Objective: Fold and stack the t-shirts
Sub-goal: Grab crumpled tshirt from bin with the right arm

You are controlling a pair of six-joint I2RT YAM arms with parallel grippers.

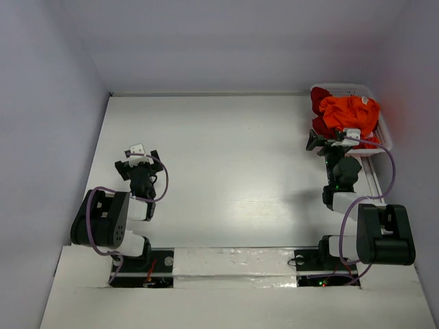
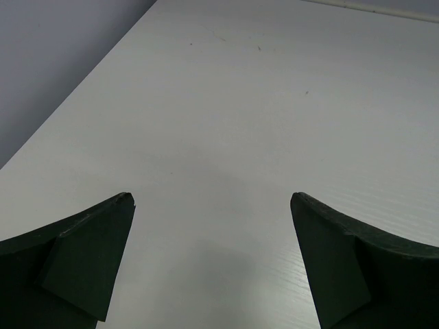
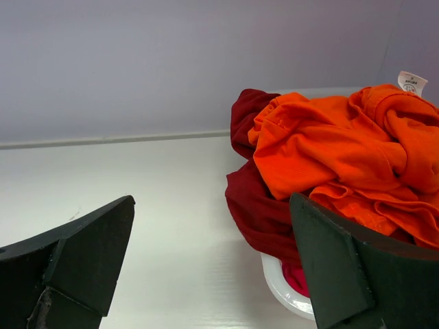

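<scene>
Left gripper wide, holding nothing, over white table. Right gripper wide too; crumpled bright orange cloth t-shirt atop dark red cloth shirts in white plastic basket, just ahead-right.

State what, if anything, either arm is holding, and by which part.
Nothing is held. The left arm's jaws stand open above the table; the right arm's jaws stand open near the orange t-shirt in the basket.

Left arm, right arm: black motor housings, white links. Purple cable looped along each. Fingers dark, matte, wedge-shaped. White block mounted at left claw. Green LED further back from right claw.
</scene>
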